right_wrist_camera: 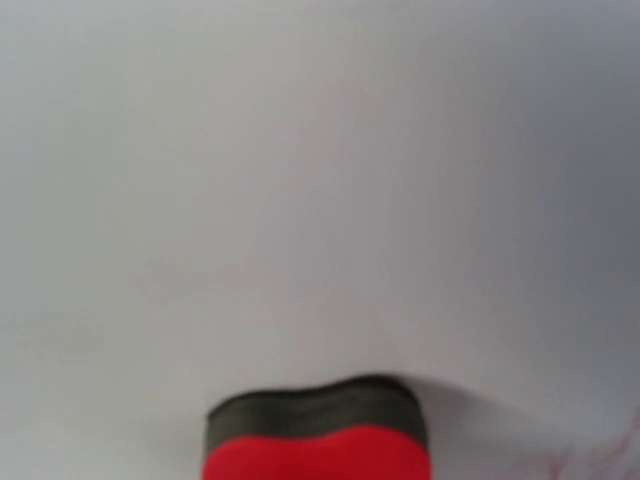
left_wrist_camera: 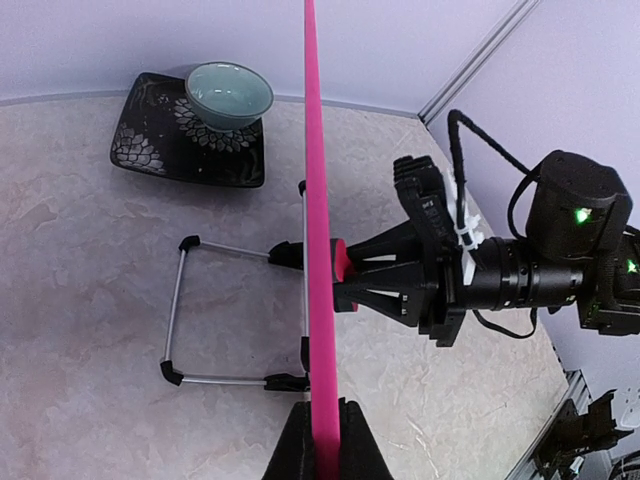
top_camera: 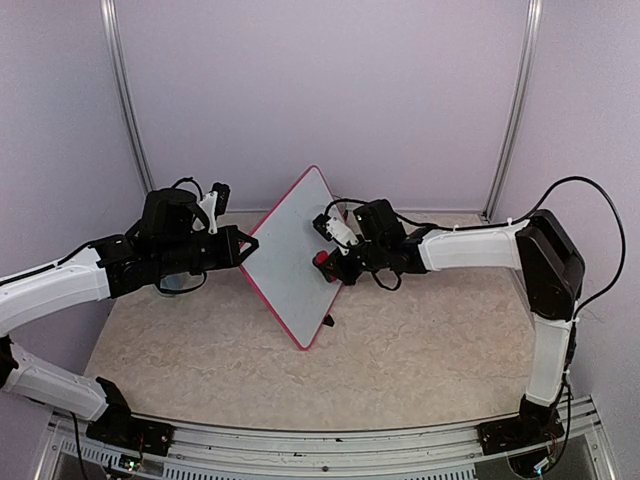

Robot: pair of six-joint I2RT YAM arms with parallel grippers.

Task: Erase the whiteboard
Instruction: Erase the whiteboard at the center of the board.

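Left gripper [top_camera: 248,243] clamps whiteboard [top_camera: 290,250] edge. Right gripper [top_camera: 328,262] clenched on eraser [right_wrist_camera: 318,450], pad against board. Visible face mostly clean; faint traces [right_wrist_camera: 612,455] right of eraser probably remain.

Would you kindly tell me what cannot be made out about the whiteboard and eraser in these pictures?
Left wrist view: the whiteboard is edge-on, so both faces are hidden.
Right wrist view: the board fills the frame, blurred; faint reddish marks at lower right are unreadable. The right gripper has its jaws cut off by the bottom edge, below the eraser.
Top view: any writing is too small to tell.
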